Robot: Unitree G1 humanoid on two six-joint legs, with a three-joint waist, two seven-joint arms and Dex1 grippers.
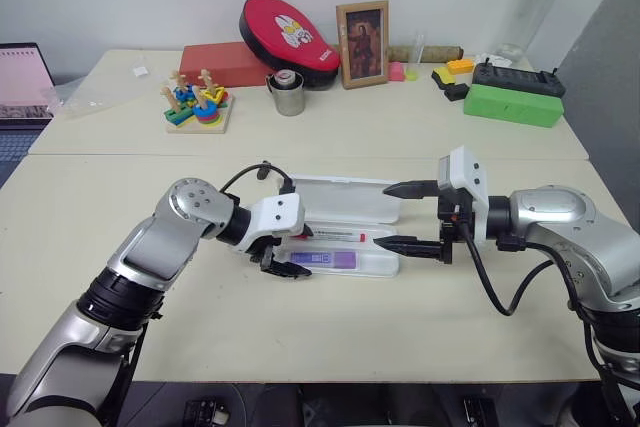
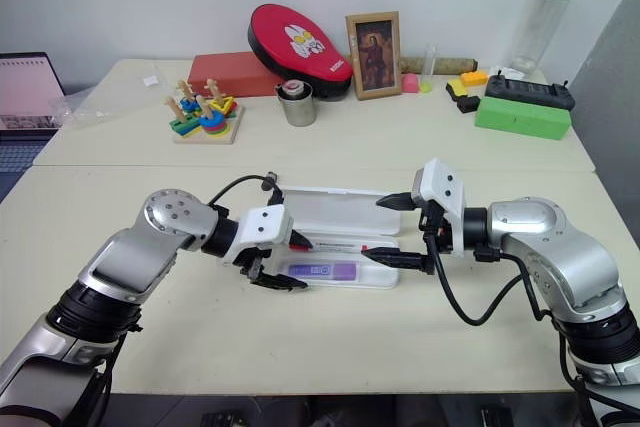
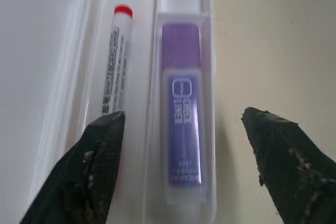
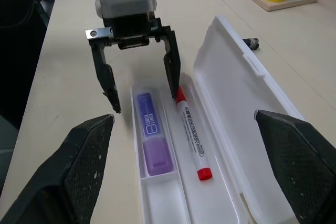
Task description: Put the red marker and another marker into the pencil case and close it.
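Inside the open pencil case [image 4: 226,103] lay red marker [image 4: 190,136] beside purple marker [image 4: 150,140]. Left gripper [image 4: 143,80] spread above them, holding nothing; right gripper [image 1: 408,217] spread too.

Both arms are showing rounded silver-grey shells with black joints between the segments, and the left shoulder housing is carrying a ring of small dark screw holes. Each wrist is wearing a boxy white camera block, with black cables looping out beside it. The left gripper [image 4: 142,85] and the right gripper [image 1: 398,217] are each ending in two tapered black fingers [image 3: 94,177] with scuffed, gritty surfaces, mounted on a black bracket with a visible screw
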